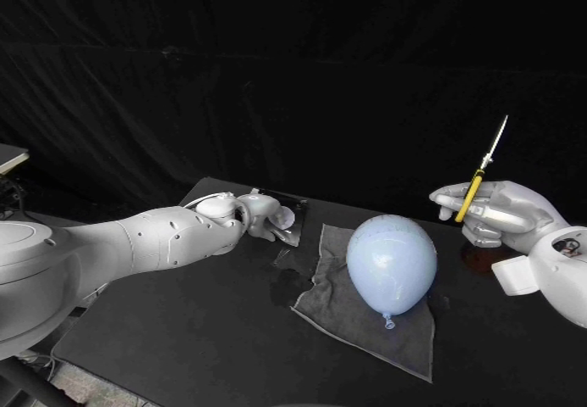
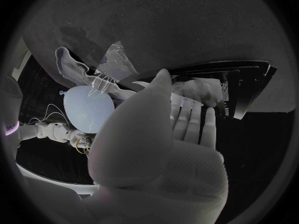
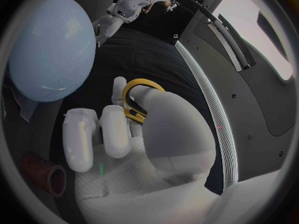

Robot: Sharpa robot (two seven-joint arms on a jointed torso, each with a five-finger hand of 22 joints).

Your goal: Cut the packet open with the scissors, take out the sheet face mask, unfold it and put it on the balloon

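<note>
Right hand [image 1: 495,212], lifted above the black desk [image 1: 183,339] on the robot's right, fingers wrapped tight around the yellow loop handles of slim steel-bladed scissors [image 1: 481,174]; blades pointing upward and apparently pressed together. Nearest the robot, a crumpled grey cloth [image 1: 367,331] spread on the desk, with a pale blue, egg-shaped rubber balloon [image 1: 392,259] lying on it, knot toward the robot. Further back and to the left, left hand [image 1: 251,210] near the desk's far edge, open over a dark glossy printed packet [image 2: 239,87], fingers outstretched, packet close to the cloth's far corner. Behind everything, a black curtain [image 1: 293,85].

Step in hand, as judged: approach to the cut. Packet apparently uncut, sheet mask presumably inside; scissors well apart from packet, balloon lying between the two hands.

Next move, as judged: scissors carried across above the balloon to the packet's free edge, blades parted first, then closed along that edge; packet kept steady, with the left hand's fingers clear of the cutting line; blade tips kept off the balloon skin.

Count: two hands; one pair of scissors; one packet; one balloon; one cloth.
</note>
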